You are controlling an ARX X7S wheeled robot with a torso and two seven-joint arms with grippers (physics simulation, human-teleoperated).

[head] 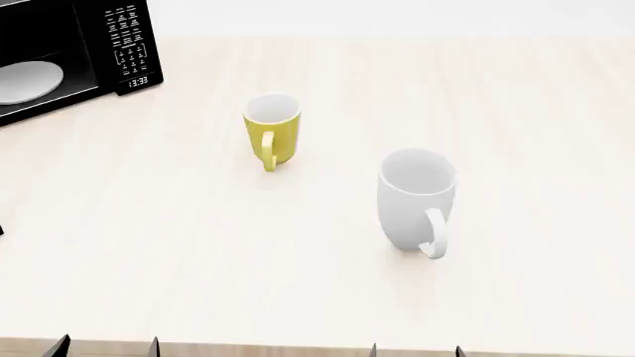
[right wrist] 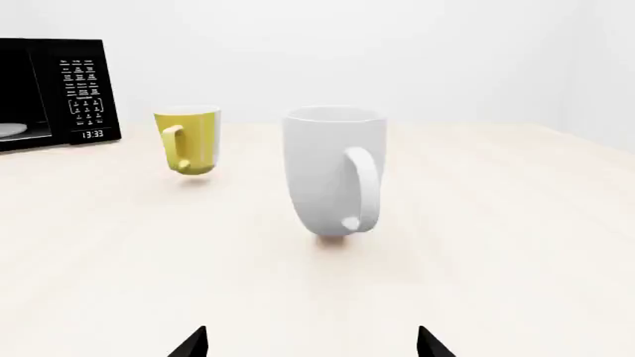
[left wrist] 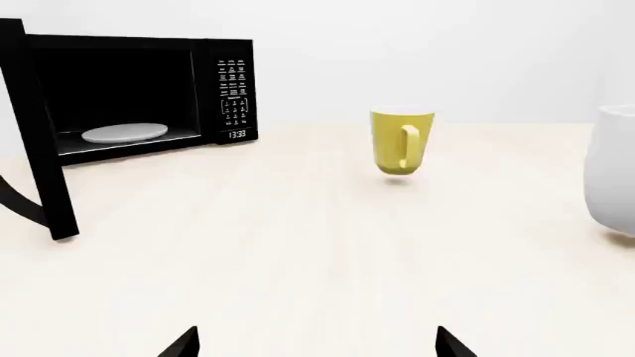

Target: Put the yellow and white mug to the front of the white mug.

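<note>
Standing upright on a pale wooden table [head: 516, 89], two mugs are counted in the head view — one yellow and white mug [head: 271, 131] a little left of centre in the upper half of the frame, and one white mug [head: 416, 199] right of centre, lower in the frame. They are apart, with bare table between them, and each handle is turned toward the lower edge of the frame. One black microwave [head: 70, 56] is seen in the upper left corner; its door is swung open, one pale round plate [head: 25, 80] lies inside, and its display reads 13:33. Two grippers are counted, each shown only by a pair of dark fingertips at the lower edge of the frames. For the left gripper [left wrist: 317, 346], the two tips are seen set wide apart with nothing between them; the yellow and white mug appears right of centre in that view, well beyond the tips. For the right gripper [right wrist: 312, 342], the tips are likewise spread wide and nothing is gripped — the white mug stands near the centre of that view, with the yellow and white mug farther back toward the left and the microwave at the far left.
</note>
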